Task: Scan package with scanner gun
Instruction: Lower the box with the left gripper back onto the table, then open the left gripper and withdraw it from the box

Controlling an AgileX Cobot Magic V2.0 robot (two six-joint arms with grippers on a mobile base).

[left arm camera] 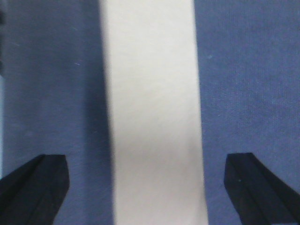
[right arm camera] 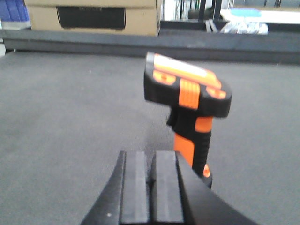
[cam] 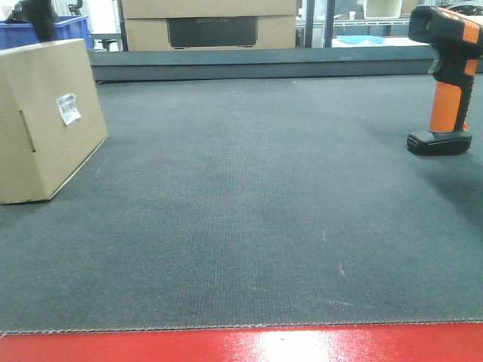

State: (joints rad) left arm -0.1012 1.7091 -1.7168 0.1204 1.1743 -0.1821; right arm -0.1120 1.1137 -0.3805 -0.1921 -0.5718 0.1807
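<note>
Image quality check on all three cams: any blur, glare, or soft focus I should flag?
Front view: mostly sharp, the package label visible though unreadable; white glare patch on the red table edge. Left wrist view: soft all over, the package top a washed-out pale band, left gripper fingertips dark, mat tinted blue. Right wrist view: scanner gun slightly blurred, right gripper pads soft up close.

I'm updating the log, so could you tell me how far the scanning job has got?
Nothing looks done. The scanner gun stands on the mat, ungrasped, with the shut right gripper just in front of it. The open left gripper straddles the package. Grasping and scanning remain.
</note>
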